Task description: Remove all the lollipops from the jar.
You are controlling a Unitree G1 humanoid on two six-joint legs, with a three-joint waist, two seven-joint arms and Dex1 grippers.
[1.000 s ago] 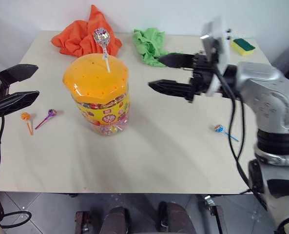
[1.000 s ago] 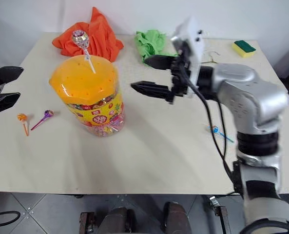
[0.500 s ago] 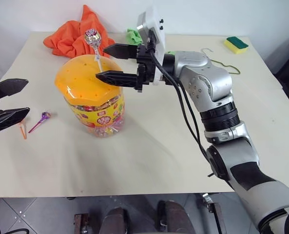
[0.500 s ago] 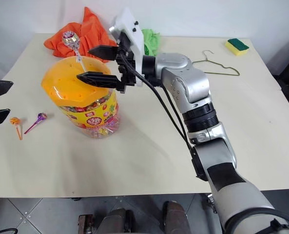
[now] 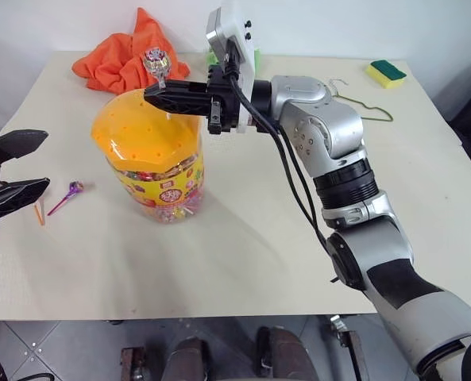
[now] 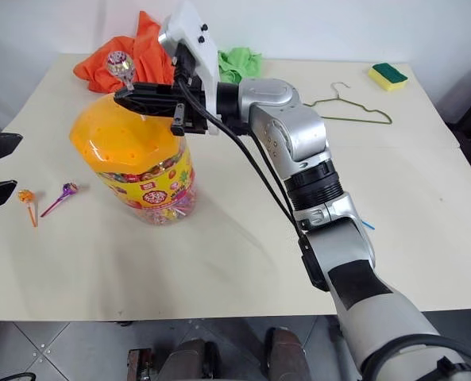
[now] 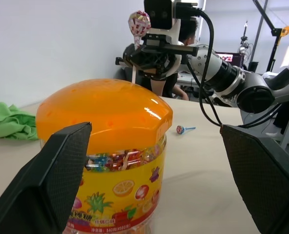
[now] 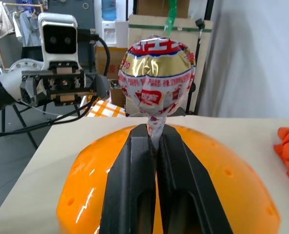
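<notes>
Right gripper [image 8: 156, 141] pinches a red-lettered, unreadable lollipop [image 8: 156, 83] above the fruit-labelled jar [image 5: 152, 151]; left gripper [image 5: 17, 171] gapes empty.

No legible wording anywhere: only red characters too small to read on the white-and-gold wrapper of the lollipop [image 8: 156, 83], and fruit pictures with tiny unreadable print on the jar [image 7: 105, 161] label.

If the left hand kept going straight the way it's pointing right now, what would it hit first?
Most likely the large clear plastic jar with the orange lobed lid. It sits directly ahead between the open left hand's black fingers in the left wrist view. Nothing lies between them, though the gap's depth is hard to judge.
</notes>
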